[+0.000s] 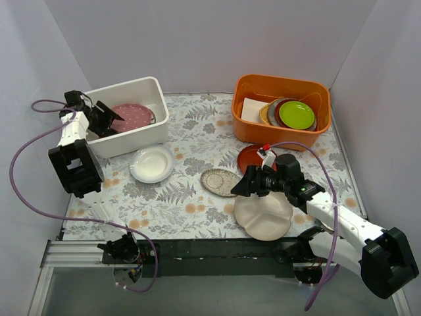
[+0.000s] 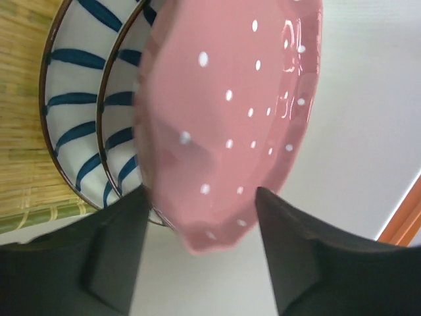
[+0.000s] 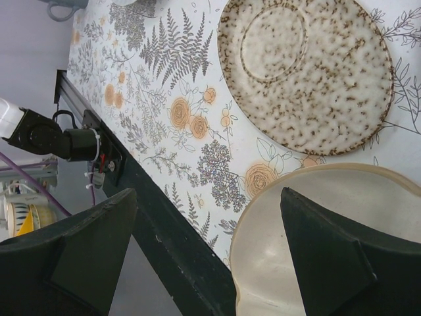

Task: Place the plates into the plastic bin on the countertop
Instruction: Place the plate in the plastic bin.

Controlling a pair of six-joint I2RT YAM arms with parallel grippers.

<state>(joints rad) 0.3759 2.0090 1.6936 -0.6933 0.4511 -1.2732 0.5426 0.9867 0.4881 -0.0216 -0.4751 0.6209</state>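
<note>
Left gripper (image 2: pixel 200 196), jaws spread, straddles the rim of the pink dotted plate (image 2: pixel 230 99) in the far-left plastic bin (image 1: pixel 141 135). The right gripper (image 3: pixel 209 192) gapes wide and empty over the cream divided plate (image 3: pixel 329 243).

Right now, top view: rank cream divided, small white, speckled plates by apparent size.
1. cream divided plate
2. small white plate
3. speckled plate, only slightly smaller than the white one

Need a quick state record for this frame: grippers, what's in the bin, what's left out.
left gripper: open, fingers either side of pink plate
right gripper: open, above cream plate edge
bin: pink plate over two striped plates
countertop: white plate, speckled plate, cream plate, red-brown plate
orange tub: green plate on a stack
</note>
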